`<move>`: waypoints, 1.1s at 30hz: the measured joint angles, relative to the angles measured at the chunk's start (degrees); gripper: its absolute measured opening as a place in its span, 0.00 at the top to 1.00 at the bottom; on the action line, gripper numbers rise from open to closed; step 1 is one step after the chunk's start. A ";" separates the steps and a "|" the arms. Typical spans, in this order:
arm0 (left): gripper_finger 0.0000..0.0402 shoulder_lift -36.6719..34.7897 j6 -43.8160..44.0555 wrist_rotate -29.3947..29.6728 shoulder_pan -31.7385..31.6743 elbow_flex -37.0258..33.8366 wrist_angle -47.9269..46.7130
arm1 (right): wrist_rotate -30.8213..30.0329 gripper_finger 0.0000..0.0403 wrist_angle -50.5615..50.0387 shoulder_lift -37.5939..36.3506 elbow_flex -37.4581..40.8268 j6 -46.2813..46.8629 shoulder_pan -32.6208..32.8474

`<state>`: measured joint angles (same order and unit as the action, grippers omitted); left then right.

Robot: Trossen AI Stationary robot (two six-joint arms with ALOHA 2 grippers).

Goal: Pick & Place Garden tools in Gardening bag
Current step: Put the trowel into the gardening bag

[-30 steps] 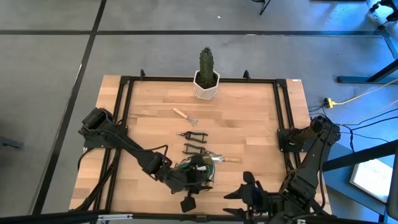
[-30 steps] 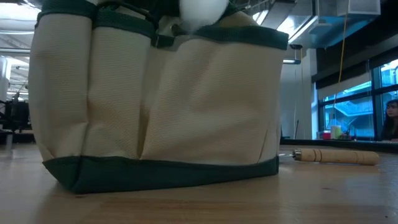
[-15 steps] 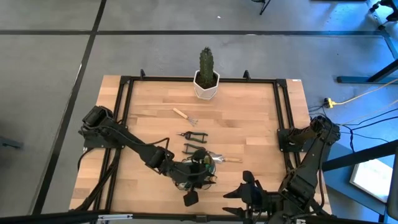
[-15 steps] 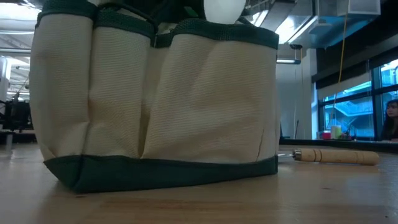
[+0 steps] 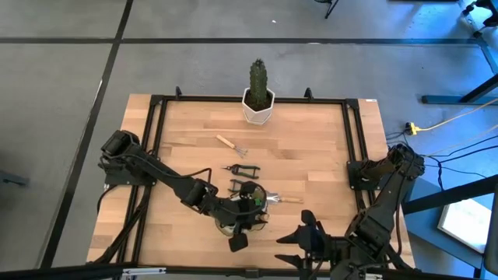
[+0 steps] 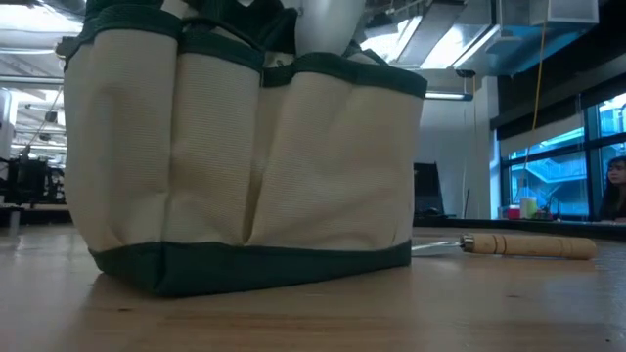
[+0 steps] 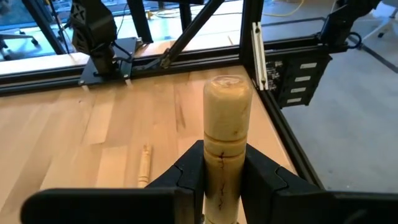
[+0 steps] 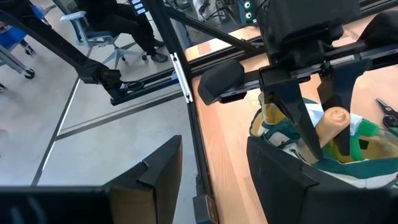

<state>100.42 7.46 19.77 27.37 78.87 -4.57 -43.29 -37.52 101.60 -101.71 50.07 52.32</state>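
My left gripper point(image 7: 221, 180) had its fingers clamped on a wooden-handled tool point(image 7: 227, 124), upright directly over the gardening bag point(image 6: 245, 166) (right gripper point(image 8: 211, 180) parked nearby, fingers apart, empty).

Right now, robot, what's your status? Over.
Left tool shut on wooden handle, over gardening bag. Right tool open, waiting at table's near edge. Shears and fork not yet bagged.

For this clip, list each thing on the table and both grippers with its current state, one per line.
gardening bag: upright on the table, top open.
left gripper: shut on a wooden tool handle, over the bag.
right gripper: open, empty, waiting at the table's near edge.
second wooden-handled tool: lying flat beside the bag.
hand fork: lying flat, untouched.
pruning shears: lying flat.
cactus: upright in its white pot.
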 joint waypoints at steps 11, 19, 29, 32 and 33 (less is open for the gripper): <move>0.84 0.00 5.89 3.13 0.18 -4.34 5.21 | -0.02 0.55 0.00 0.00 0.00 -0.60 -0.91; 0.84 0.00 10.24 6.34 1.70 -12.19 18.02 | -0.04 0.55 0.00 0.00 0.00 -0.62 -0.97; 0.84 0.00 12.60 17.11 4.35 -12.22 13.86 | -0.03 0.55 0.00 0.00 0.00 -1.45 -1.45; 0.84 0.00 15.95 17.52 4.72 -12.22 10.75 | -0.02 0.55 0.00 0.00 0.00 -1.47 -1.45; 0.84 0.00 16.28 17.78 4.85 -12.22 10.49 | -0.03 0.55 0.00 0.00 0.00 -1.51 -1.45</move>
<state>100.42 23.74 37.55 32.21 66.65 5.92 -43.32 -37.52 101.60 -101.71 48.56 50.87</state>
